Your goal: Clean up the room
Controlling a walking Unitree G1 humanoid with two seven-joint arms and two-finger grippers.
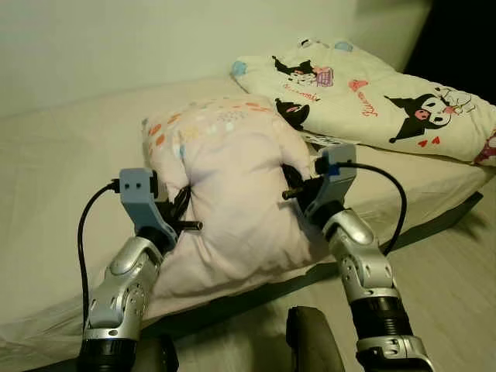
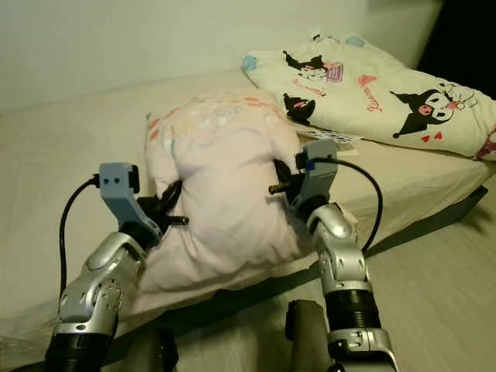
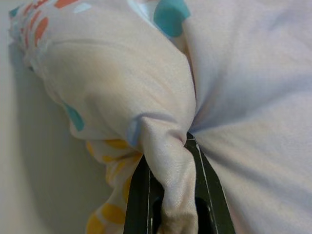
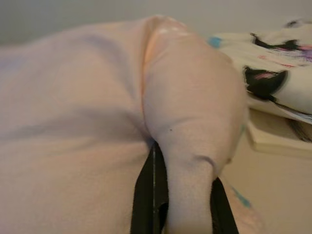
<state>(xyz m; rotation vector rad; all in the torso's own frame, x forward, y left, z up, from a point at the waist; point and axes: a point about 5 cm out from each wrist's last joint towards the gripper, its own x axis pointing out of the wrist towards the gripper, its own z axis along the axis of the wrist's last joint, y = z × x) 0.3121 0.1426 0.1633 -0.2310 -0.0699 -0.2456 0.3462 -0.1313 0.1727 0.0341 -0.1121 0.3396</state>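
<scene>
A pale pink pillow (image 1: pixel 232 194) with orange and teal spots near its far end lies on the cream bed (image 1: pixel 54 178), its near end hanging over the bed's front edge. My left gripper (image 1: pixel 180 209) pinches the pillow's left side; in the left wrist view its fingers (image 3: pixel 141 195) are shut on a bunched fold of the pillow (image 3: pixel 161 146). My right gripper (image 1: pixel 293 186) pinches the pillow's right side; in the right wrist view a fold (image 4: pixel 195 161) is clamped between its fingers (image 4: pixel 146 195).
A white cartoon-print pillow (image 1: pixel 372 101) lies at the bed's back right, with a flat cream item (image 4: pixel 278 141) under its edge. The wall (image 1: pixel 155 39) runs behind the bed. Light floor (image 1: pixel 449 263) lies to the right of the bed's corner.
</scene>
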